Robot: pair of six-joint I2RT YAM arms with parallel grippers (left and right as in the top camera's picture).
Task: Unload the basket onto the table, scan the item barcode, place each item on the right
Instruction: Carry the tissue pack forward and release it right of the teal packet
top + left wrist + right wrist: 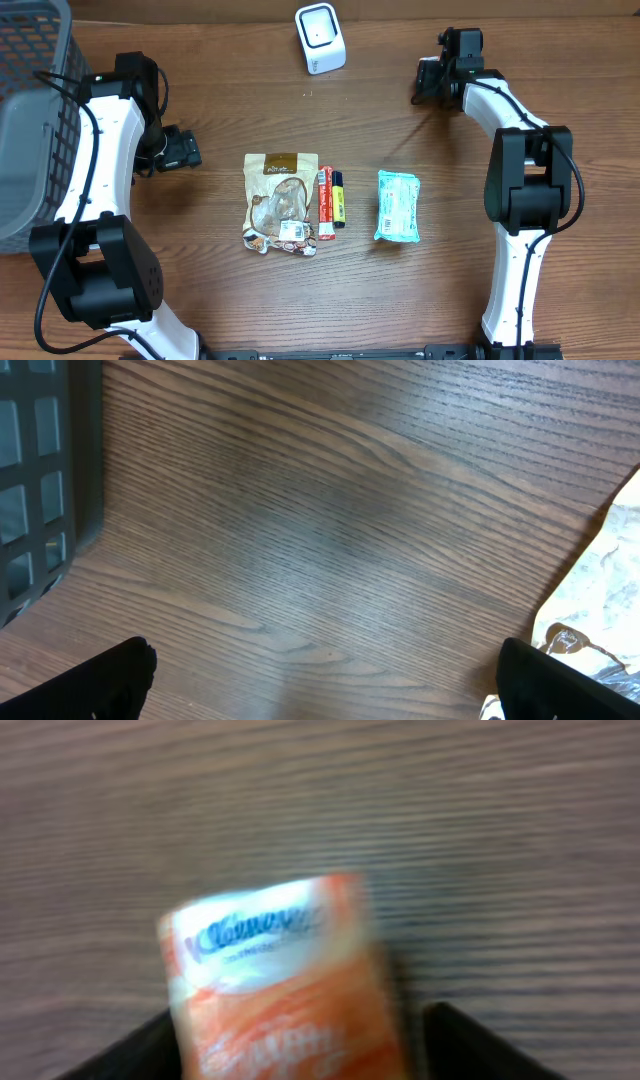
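Observation:
An orange and white Kleenex tissue pack (pixel 275 970) stands between the fingers of my right gripper (pixel 300 1055), blurred. It lies against the left finger, and a dark gap shows between it and the right finger (pixel 480 1045), so the jaws are not closed on it. In the overhead view my right gripper (pixel 425 82) is at the back right, to the right of the white scanner (pixel 320 38); the pack is hidden there. My left gripper (pixel 185 150) (pixel 325 680) is wide open over bare wood, left of the brown snack bag (pixel 282 200).
A red tube (pixel 325 202), a small yellow and blue item (pixel 339 197) and a teal tissue pack (pixel 398 205) lie in a row mid-table. A grey mesh basket (pixel 30 120) stands at the left edge. The snack bag's corner (pixel 600 600) shows by my left gripper.

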